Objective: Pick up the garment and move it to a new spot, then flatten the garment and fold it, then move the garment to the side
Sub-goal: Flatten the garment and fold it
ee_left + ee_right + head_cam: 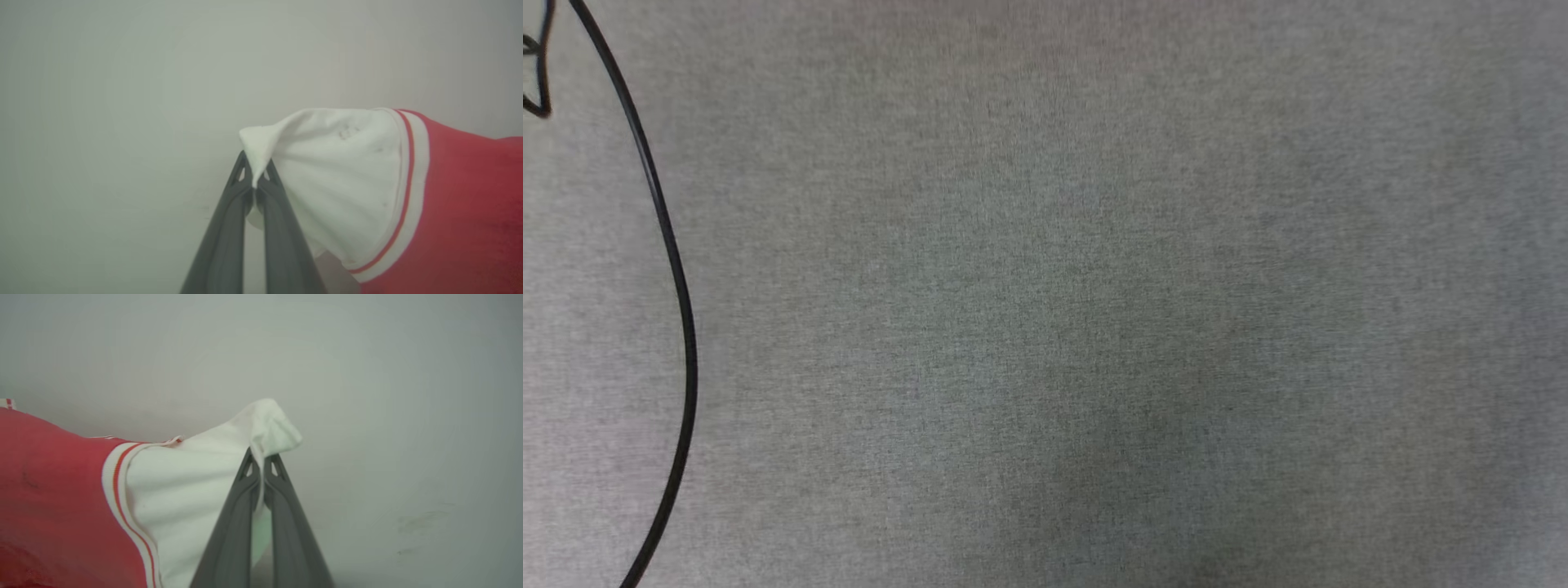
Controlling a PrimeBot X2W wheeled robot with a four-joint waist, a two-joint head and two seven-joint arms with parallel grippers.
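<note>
The garment (pixel 470 204), a red jersey with white short sleeves, is held by its sleeves, one in each gripper. In the left wrist view the left gripper (pixel 254 173) has its two dark fingers pressed together on a pinched peak of one white sleeve (pixel 339 175). The fabric fans from the fingertips toward the red-and-white striped trim (pixel 410 179) and the red body at that view's right edge. In the right wrist view the right gripper (pixel 261 461) is likewise clamped on the bunched tip of the other sleeve (pixel 188 486), the red body running off to that view's left. Behind the cloth lies a plain pale surface (pixel 122 102); whether the jersey hangs free or rests on it cannot be told. The head view looks down on a grey woven surface (pixel 1094 286) with a black cable (pixel 682 294) curving along its left side.
</note>
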